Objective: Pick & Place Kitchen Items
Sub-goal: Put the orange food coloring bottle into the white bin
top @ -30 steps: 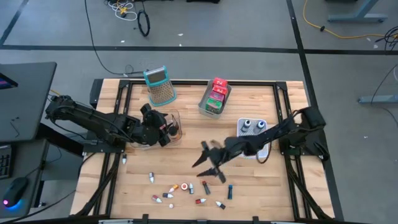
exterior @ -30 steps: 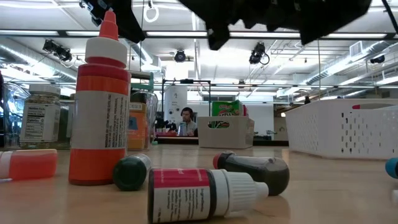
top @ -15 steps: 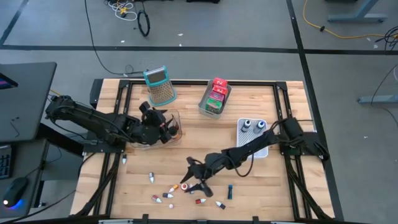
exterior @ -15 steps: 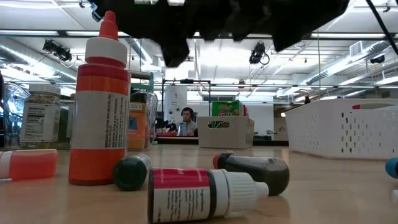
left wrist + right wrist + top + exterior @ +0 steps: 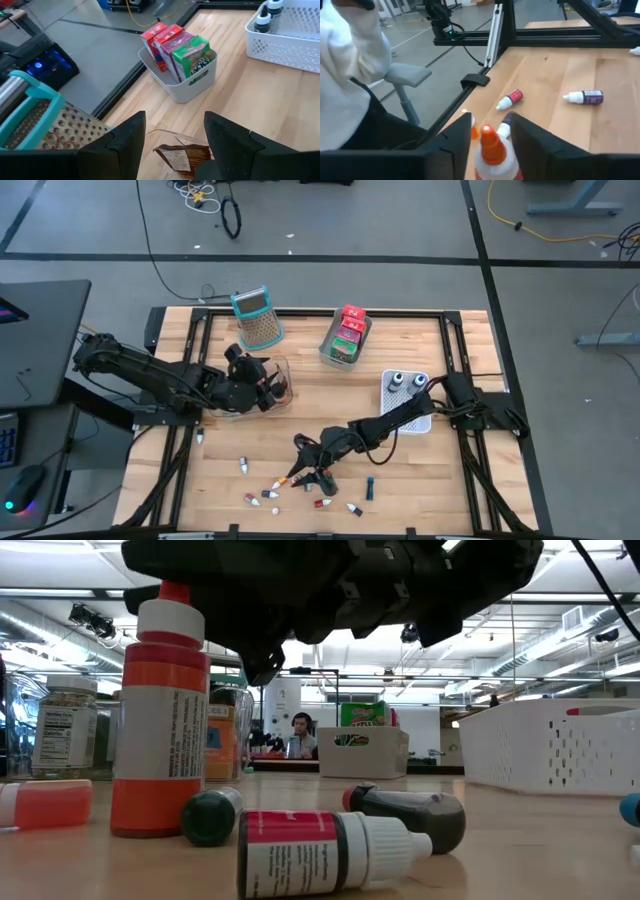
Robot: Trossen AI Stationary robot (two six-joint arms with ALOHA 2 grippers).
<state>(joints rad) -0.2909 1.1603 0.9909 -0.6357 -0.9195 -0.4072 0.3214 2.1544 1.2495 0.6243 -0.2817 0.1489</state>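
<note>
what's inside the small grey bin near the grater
The grey bin holds upright packets: red ones at the back, a pink one, and a green one in front. Whatever lies beneath or between them is covered.

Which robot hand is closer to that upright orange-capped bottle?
Right. The right hand straddles the upright orange-capped bottle at the table's front; the left hand sits away, over a clear container.

Green carton [image 5: 194,56] in the grey bin [image 5: 197,82] is showing lettering, possibly "JACKS"; other labels are staying illegible.
</note>
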